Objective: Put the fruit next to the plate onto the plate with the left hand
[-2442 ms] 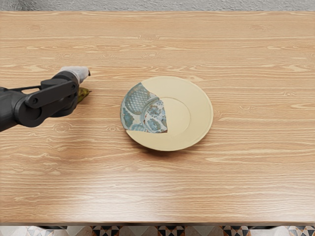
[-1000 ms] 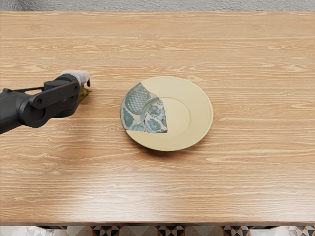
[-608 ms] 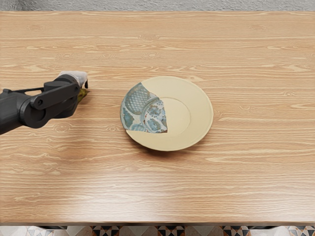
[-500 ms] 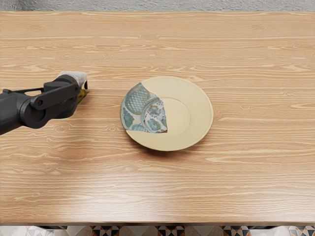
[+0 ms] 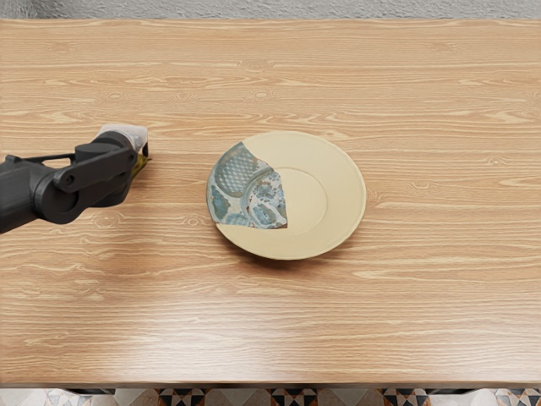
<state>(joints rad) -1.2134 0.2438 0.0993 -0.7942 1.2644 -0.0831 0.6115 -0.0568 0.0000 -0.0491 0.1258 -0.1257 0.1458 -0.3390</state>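
Fruit (image 5: 144, 159) mostly hidden under left hand (image 5: 124, 135), left of plate (image 5: 334, 199).

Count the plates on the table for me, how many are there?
1. The plate lies near the middle of the table, to the right of the left hand. No other plate shows.

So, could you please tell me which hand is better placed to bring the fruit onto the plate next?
The left. The left hand sits right over the fruit, of which only a yellowish sliver shows, on the table to the left of the plate. No right arm is in view.
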